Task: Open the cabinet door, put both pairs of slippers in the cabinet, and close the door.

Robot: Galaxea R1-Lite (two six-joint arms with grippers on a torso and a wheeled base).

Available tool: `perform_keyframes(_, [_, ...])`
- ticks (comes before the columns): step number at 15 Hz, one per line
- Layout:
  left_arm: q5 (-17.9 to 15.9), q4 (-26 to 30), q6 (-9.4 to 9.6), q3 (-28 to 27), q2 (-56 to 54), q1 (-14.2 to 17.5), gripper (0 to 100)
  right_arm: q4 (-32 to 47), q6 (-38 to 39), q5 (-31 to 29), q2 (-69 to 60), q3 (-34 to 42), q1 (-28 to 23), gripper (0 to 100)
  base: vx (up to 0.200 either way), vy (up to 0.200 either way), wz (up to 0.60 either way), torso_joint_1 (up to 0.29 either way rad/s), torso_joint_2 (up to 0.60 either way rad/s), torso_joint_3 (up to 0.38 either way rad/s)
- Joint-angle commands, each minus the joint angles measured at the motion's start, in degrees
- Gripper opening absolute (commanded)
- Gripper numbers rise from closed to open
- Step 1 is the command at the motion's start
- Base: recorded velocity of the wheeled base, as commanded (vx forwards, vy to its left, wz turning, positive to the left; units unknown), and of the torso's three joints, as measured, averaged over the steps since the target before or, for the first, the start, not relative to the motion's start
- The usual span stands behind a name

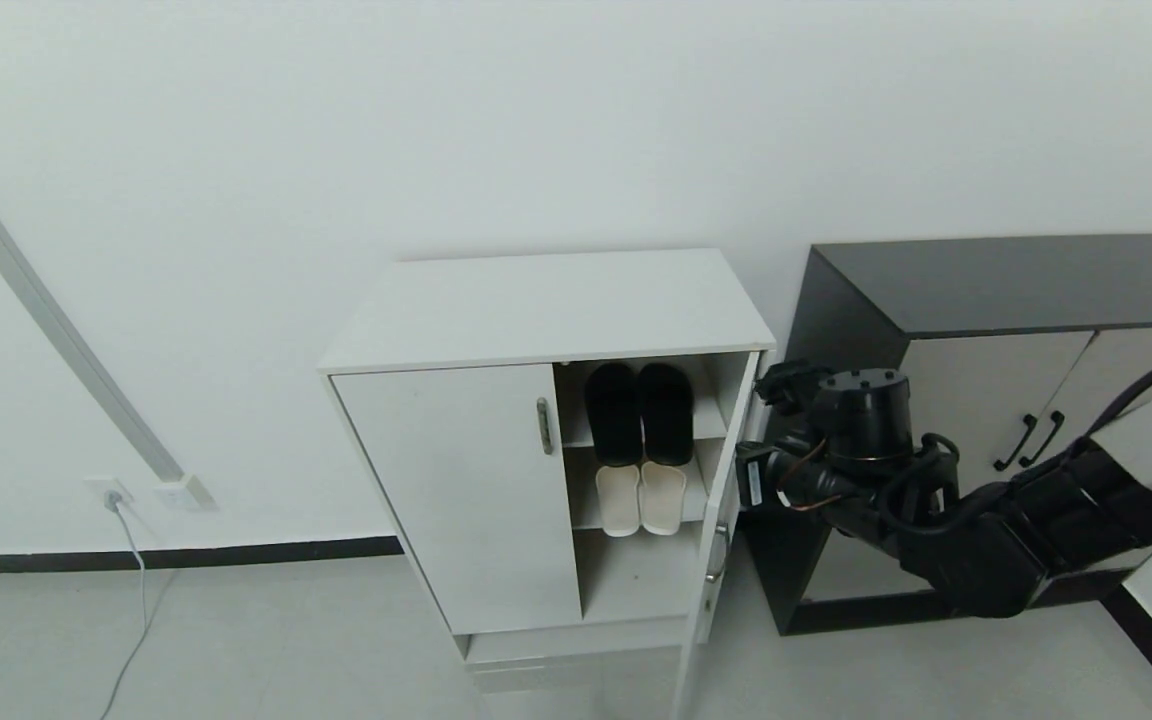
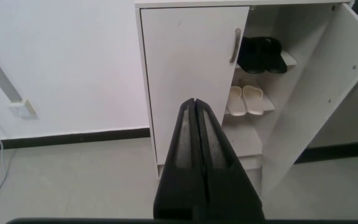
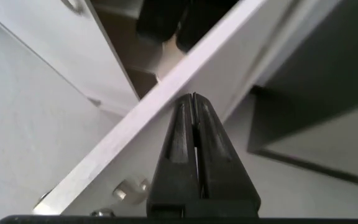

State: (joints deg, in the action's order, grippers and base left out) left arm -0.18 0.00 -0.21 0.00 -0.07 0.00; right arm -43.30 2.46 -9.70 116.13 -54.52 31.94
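While the right pincer [image 3: 194, 99] sits with its two fingers pressed flat together and nothing between them, it is tucked just beside the outer face of the open door [image 2: 319, 87], in the gap between that door and the dark sideboard [image 1: 996, 280]. The left pincer [image 2: 195, 102] is squeezed tight on nothing too, and hangs well back from the cabinet [image 1: 546, 305], facing its front.

And look inside! The black slippers [image 1: 640, 410] are on the upper shelf [image 1: 708, 427] and the white slippers [image 1: 640, 498] on the middle shelf [image 1: 694, 502], each pair side by side. By my reading the loading is done and only the door swing is left.

Here's the danger. A narrow tip pushing on a smooth panel could skid off towards the door's edge, and the door would stall half shut. The white pair also looks to poke a little past the shelf's front, so the closing door may catch those ends and bounce back. Too hard a shove could slam the door and rock the cabinet.
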Motion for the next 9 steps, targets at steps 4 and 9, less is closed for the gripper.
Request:
perform_keyframes(4, [0.0, 0.0, -0.06, 0.0, 0.1, 0.0, 0, -1.3, 1.7, 0.3, 8.1, -7.7, -0.1, 0, 0.0, 0.0, 0.0, 0.0, 0.0, 0.0])
perform_keyframes(9, [0.0, 0.0, -0.06, 0.0, 0.1, -0.1, 0, -0.8, 2.2, 0.7, 13.2, -16.1, -0.8, 0, 0.0, 0.0, 0.0, 0.0, 0.0, 0.0])
